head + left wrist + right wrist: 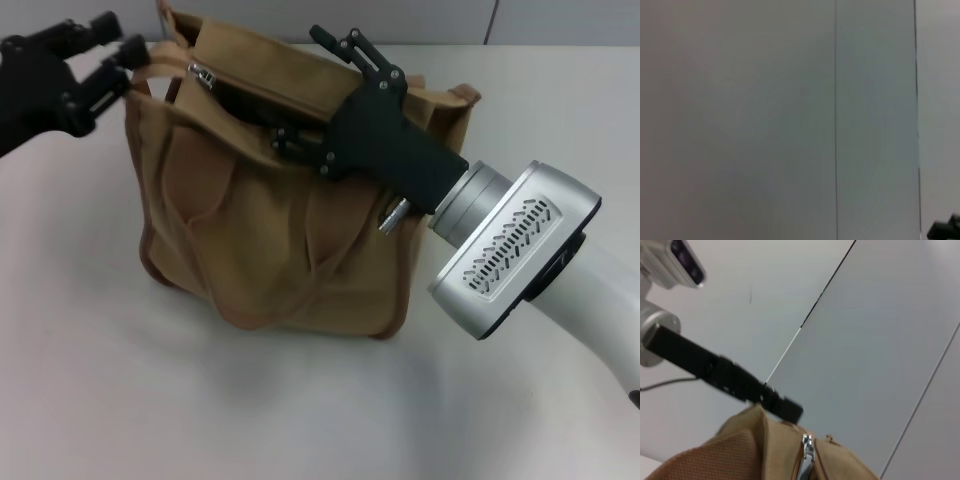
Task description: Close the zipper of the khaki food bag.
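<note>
The khaki food bag (270, 240) stands upright on the table in the head view. Its zipper gapes dark along the top panel, with the silver slider (203, 75) near the bag's left end. My right gripper (300, 88) is open above the top panel, one finger behind the opening and one in front, to the right of the slider. My left gripper (125, 40) is at the bag's upper left corner, beside a handle. The right wrist view shows the slider (807, 452) on the bag's top (740, 455), with the left gripper (785, 411) touching the bag's end behind it.
The bag stands on a white table (200, 400) with bare surface in front and to the left. A grey panelled wall (560, 20) lies behind. The left wrist view shows only the wall (790, 120).
</note>
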